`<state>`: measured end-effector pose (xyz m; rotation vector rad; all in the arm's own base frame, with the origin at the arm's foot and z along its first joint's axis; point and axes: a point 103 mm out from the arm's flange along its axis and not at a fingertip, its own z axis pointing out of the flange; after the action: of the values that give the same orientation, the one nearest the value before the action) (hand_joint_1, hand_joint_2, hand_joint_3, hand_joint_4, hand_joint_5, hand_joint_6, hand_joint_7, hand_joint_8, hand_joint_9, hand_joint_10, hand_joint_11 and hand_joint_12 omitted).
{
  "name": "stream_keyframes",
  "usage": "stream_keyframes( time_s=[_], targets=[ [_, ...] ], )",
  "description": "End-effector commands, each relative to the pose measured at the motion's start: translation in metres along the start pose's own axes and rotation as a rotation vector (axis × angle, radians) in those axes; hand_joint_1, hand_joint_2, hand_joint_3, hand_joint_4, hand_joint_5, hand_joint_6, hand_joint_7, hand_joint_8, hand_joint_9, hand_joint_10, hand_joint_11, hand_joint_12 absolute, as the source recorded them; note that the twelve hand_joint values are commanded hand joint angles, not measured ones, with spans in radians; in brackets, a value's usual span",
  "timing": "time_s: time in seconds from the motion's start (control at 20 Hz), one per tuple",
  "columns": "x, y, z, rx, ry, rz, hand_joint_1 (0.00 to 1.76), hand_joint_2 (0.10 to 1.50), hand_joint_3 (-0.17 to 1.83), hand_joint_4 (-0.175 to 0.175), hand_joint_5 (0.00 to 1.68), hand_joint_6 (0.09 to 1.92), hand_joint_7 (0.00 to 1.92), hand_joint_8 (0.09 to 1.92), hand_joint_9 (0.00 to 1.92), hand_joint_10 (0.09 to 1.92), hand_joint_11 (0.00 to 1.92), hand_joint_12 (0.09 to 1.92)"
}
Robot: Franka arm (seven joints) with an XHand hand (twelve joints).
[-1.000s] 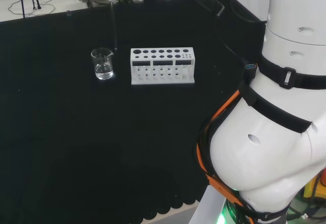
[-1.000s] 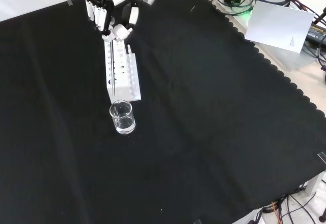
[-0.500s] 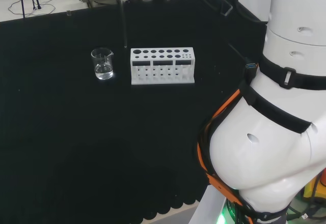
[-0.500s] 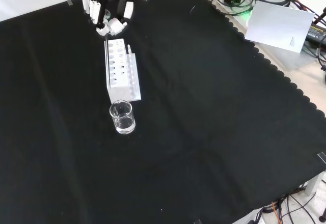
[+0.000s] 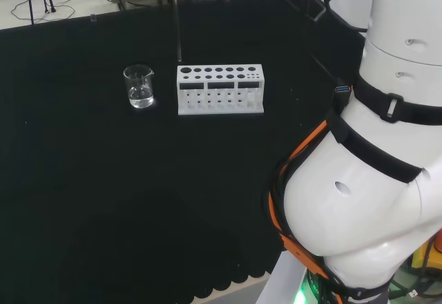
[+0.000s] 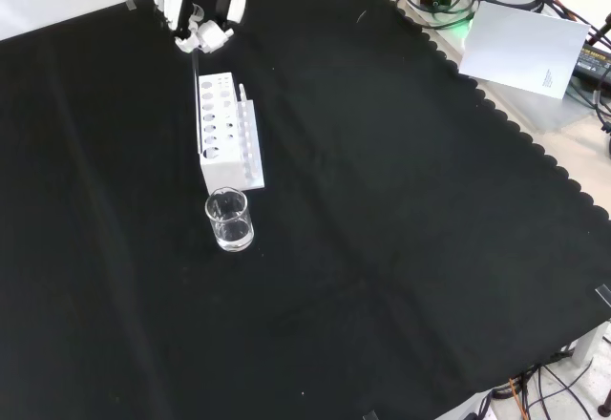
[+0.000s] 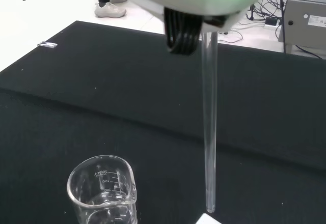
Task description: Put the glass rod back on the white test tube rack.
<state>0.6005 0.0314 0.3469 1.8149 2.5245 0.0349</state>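
Beaker (image 6: 230, 220) beside rack (image 6: 227, 130); apart

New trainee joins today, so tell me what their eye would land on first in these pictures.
First, the white test tube rack mid-cloth, stark against the black, with a glass beaker holding a little clear liquid at its left in the head view. Next, the hand at the front view's top, holding the glass rod upright, tip just above the rack's end.
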Motion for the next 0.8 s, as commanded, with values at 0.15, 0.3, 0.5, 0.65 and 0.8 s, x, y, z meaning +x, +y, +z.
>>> stream_keyframes(
  time_s=[0.15, 0.3, 0.5, 0.65, 0.8],
  targets=[
    [-0.003, -0.008, 0.000, 0.003, 0.001, 0.007, 1.32, 0.62, 0.77, -0.175, 1.13, 0.72, 1.32, 0.89, 1.68, 0.83, 1.49, 1.05],
    [-0.002, -0.012, 0.000, -0.005, -0.003, 0.003, 1.32, 0.62, 0.77, -0.175, 1.13, 0.72, 1.32, 0.89, 1.68, 0.83, 1.49, 1.05],
    [-0.001, -0.025, -0.001, -0.008, -0.006, 0.002, 1.32, 0.62, 0.77, -0.175, 1.13, 0.72, 1.32, 0.89, 1.68, 0.83, 1.49, 1.05],
    [-0.002, -0.028, 0.001, 0.006, -0.012, 0.004, 1.32, 0.62, 0.77, -0.175, 1.13, 0.72, 1.32, 0.89, 1.68, 0.83, 1.49, 1.05],
    [-0.001, -0.027, 0.001, 0.008, -0.010, 0.007, 1.32, 0.62, 0.77, -0.175, 1.13, 0.72, 1.32, 0.89, 1.68, 0.83, 1.49, 1.05]
  ],
)
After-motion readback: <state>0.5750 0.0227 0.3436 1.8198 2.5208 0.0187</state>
